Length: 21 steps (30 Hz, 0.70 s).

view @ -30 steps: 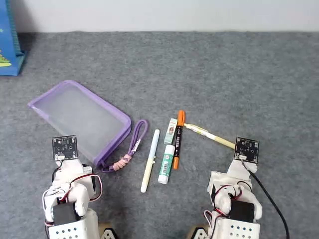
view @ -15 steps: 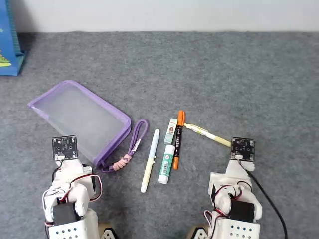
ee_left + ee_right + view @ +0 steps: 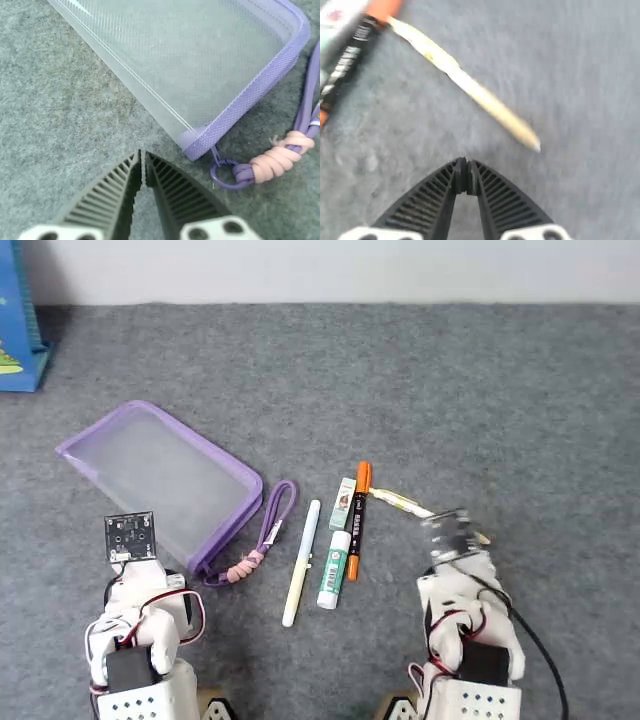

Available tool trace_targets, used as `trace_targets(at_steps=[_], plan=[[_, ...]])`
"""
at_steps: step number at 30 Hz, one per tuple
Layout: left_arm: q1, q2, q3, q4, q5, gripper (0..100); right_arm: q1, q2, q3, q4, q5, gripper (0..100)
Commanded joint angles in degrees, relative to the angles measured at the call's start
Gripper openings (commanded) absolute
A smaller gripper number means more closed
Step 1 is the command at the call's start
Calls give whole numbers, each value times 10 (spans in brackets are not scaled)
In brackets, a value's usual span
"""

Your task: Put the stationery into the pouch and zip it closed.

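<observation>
A translucent purple-edged pouch [image 3: 160, 480] lies flat at the left, its purple strap with a pink knot [image 3: 250, 565] trailing toward the middle. The stationery lies right of the strap: a pale yellow pen [image 3: 300, 562], a green-and-white tube [image 3: 333, 570], an orange-black marker [image 3: 357, 520], a small eraser [image 3: 343, 502] and a yellow pencil [image 3: 400, 504]. My left gripper [image 3: 142, 160] is shut and empty, just off the pouch's near corner [image 3: 200, 142]. My right gripper [image 3: 466, 167] is shut and empty, close to the tip of the pencil [image 3: 465, 82].
A blue box [image 3: 18, 320] stands at the back left edge. A white wall runs along the back. Grey carpet [image 3: 480, 390] covers the table, with open room at the back and right.
The right arm's wrist has swung left and now sits over the pencil's near end. The left arm, the pouch and the stationery have not moved.
</observation>
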Motion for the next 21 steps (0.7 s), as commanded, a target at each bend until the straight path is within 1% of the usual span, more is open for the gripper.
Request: trace_targets(at_steps=[1,3,5,8,10,13,17,21], plan=[[-3,-6,-7,2,4,13,-42,0,-84,-5,23,39],[-3,-6,-7,2,4,13,-68,1,-132,13,22,55],[-3,-6,-7,2,4,13,-96,7,-180,30,19,35],[-3,-6,-7,2,4,13,-145,64,-248,48,19,30],[-3,-6,-7,2,4,13,-160,134,-292,51,18,29],[-3,-6,-7,2,4,13,-165,268,-365,51,18,29],[-3,-6,-7,2,4,13,-167,442,-460,48,-14,29],[-3,-6,-7,2,4,13,-210,573,-522,47,-18,30]])
